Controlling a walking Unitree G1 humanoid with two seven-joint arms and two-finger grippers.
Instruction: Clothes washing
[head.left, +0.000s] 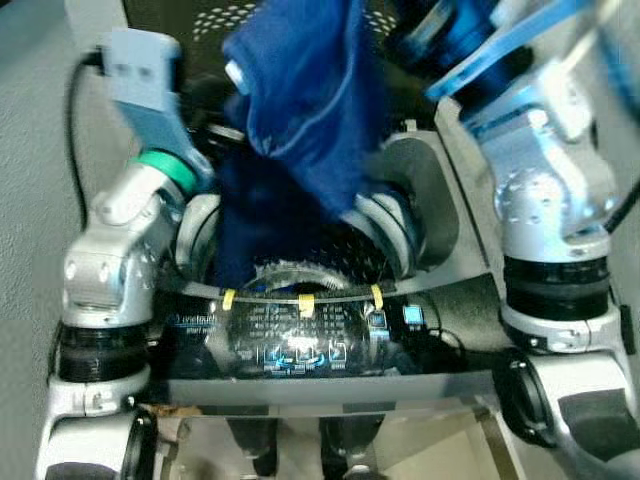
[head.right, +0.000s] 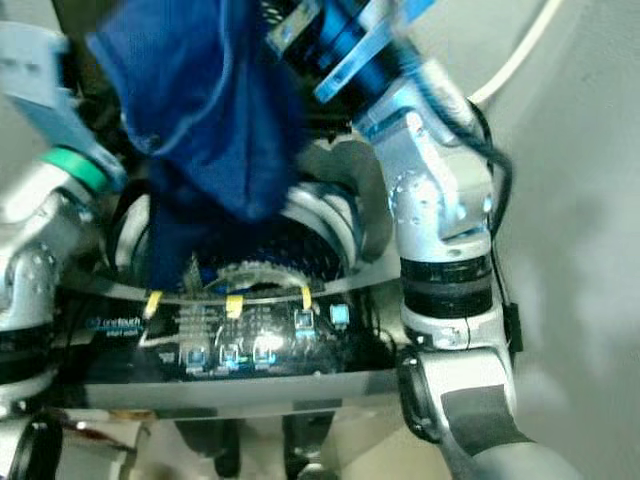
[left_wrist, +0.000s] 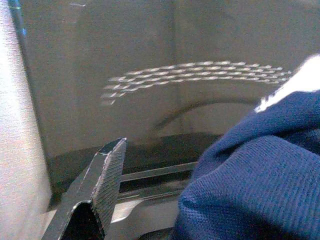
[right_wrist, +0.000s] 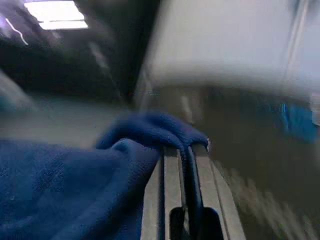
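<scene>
Claw on my right arm (right_wrist: 186, 150) is clamped on a fold of the blue garment (head.left: 300, 110), which hangs over the washer drum opening (head.left: 300, 275). Left claw (left_wrist: 107, 180) sits beside the cloth; I cannot tell its state. I judge loading is underway; next I lower and release into the drum.

Home laundry spot. Top-loading washer (head.left: 440, 330) fills centre frame, lid open, drum (head.left: 300, 270) ringed by a perforated rim. Dark control panel (head.left: 300, 340) with lit icons along lower centre. Plain grey wall (head.left: 30, 120) at left, white wall (head.right: 580, 200) at right.
</scene>
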